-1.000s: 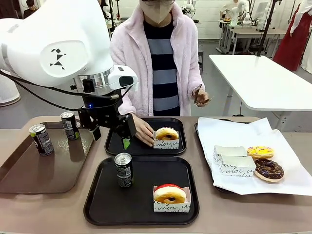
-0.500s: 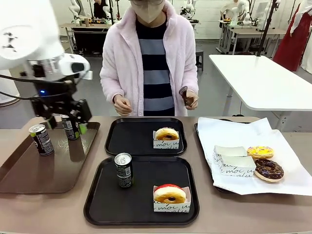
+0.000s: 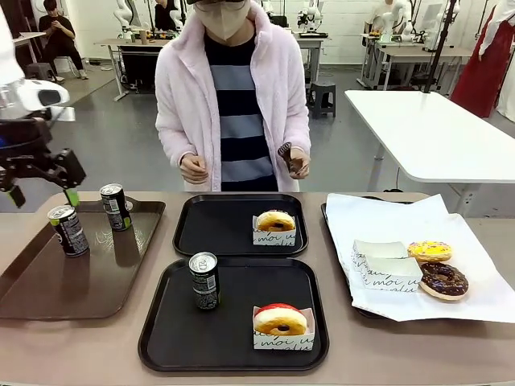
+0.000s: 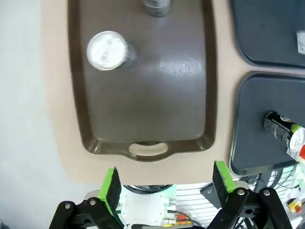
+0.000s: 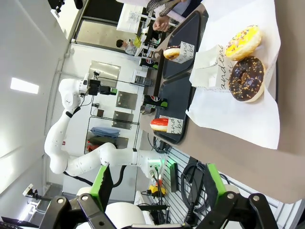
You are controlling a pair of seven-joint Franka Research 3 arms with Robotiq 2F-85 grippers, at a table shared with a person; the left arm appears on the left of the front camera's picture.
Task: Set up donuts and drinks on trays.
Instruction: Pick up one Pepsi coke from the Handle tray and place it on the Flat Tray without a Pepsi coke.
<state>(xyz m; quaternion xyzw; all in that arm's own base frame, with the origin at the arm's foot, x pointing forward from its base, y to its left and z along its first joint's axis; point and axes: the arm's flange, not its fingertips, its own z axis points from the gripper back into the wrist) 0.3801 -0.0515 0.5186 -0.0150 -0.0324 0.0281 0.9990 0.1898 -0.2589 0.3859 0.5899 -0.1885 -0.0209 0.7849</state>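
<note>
Two black trays lie mid-table. The far tray (image 3: pixel 209 229) carries a chocolate-glazed donut (image 3: pixel 275 221) in its sleeve. On the near tray (image 3: pixel 233 338) stand a dark can (image 3: pixel 204 281) and a pink-red donut (image 3: pixel 280 321). Two more cans (image 3: pixel 68 230) (image 3: pixel 116 207) stand on the brown tray (image 3: pixel 72 281). My left gripper (image 3: pixel 42 193) hangs open above that tray's far left end; from its wrist one can top (image 4: pixel 107 50) lies well ahead of the left gripper (image 4: pixel 167 181). My right gripper (image 5: pixel 158 181) is open and holds nothing, far from the yellow donut (image 5: pixel 243 42) and chocolate donut (image 5: pixel 245 78).
A tray lined with white paper (image 3: pixel 386 217) at the right holds a yellow donut (image 3: pixel 429 251), a chocolate donut (image 3: pixel 443 279) and empty sleeves (image 3: pixel 386 265). The person stands at the far edge, a dark object in one hand (image 3: pixel 291 159).
My left arm has swung left, from over the far black tray to above the brown tray. The person's hand has left the far tray's donut and drawn back to the body.
</note>
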